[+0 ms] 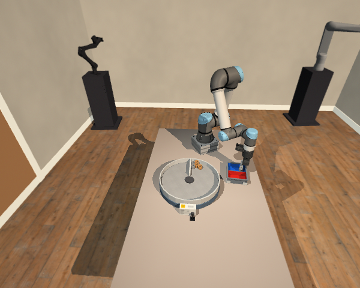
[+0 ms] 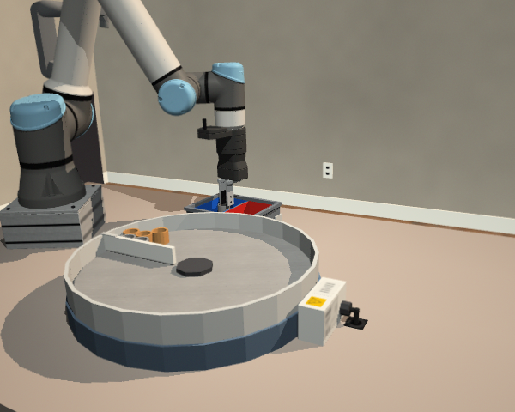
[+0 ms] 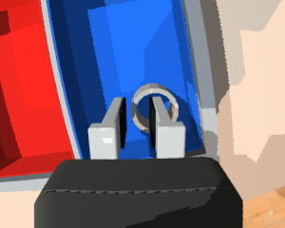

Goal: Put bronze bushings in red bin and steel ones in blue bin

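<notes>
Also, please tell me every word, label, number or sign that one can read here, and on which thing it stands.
No word or number is readable.
White box: yellow sign, its symbol too small to read.
Same box: dark printed lines beside the sign, too blurred to read.
</notes>
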Controlling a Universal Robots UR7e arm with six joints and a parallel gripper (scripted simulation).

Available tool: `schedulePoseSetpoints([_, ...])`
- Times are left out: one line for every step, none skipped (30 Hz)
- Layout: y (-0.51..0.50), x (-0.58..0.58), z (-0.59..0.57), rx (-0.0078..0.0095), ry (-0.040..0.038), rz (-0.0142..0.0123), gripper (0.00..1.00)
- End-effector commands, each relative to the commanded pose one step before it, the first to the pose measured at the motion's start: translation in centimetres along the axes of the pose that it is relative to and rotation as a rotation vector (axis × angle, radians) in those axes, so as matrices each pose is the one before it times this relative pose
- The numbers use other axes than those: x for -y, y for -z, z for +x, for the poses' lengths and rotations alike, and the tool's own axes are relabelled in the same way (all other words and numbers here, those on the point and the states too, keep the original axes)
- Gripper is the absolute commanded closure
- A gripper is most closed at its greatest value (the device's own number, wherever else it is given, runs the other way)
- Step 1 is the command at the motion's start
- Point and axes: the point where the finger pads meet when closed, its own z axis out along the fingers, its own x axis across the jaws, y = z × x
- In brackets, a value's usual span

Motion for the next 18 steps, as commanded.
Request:
schedulePoseSetpoints([0.065, -0.03, -0.031, 0.00096, -0.00004, -0.00098, 0.58])
schedulePoseSetpoints([0.042, 0.0, 0.0, 0.00003, 0.0, -0.00002, 0.58])
schedulePoseSetpoints([0.062, 0.0, 0.0, 0.0, 0.0, 0.0, 0.58])
schedulePoseSetpoints([0.062, 0.0, 0.0, 0.0, 0.0, 0.0, 0.58])
schedulePoseSetpoints([0.062, 0.0, 0.0, 0.0, 0.0, 0.0, 0.58])
schedulePoseSetpoints([0.062, 0.0, 0.0, 0.0, 0.0, 0.0, 0.58])
schedulePoseSetpoints([0.0, 0.0, 0.0, 0.0, 0.0, 0.0, 0.58])
schedulePoseSetpoints([0.0, 0.0, 0.0, 0.0, 0.0, 0.0, 0.58])
schedulePoseSetpoints([0.0, 0.0, 0.0, 0.0, 0.0, 0.0, 0.58])
schedulePoseSetpoints([0.062, 0.0, 0.0, 0.0, 0.0, 0.0, 0.58])
schedulePoseSetpoints([0.062, 0.0, 0.0, 0.0, 0.0, 0.0, 0.58])
schedulePoseSetpoints([0.062, 0.0, 0.0, 0.0, 0.0, 0.0, 0.58])
schedulePoseSetpoints([0.062, 0.0, 0.0, 0.0, 0.0, 0.0, 0.58])
schedulePoseSetpoints([0.062, 0.0, 0.0, 0.0, 0.0, 0.0, 0.58])
schedulePoseSetpoints([0.0, 0.0, 0.0, 0.0, 0.0, 0.0, 0.58])
schedulePoseSetpoints([0.0, 0.0, 0.0, 0.0, 0.0, 0.0, 0.58])
schedulePoseSetpoints([0.0, 0.0, 0.0, 0.0, 0.0, 0.0, 0.58])
schedulePoseSetpoints([0.0, 0.0, 0.0, 0.0, 0.0, 0.0, 0.58])
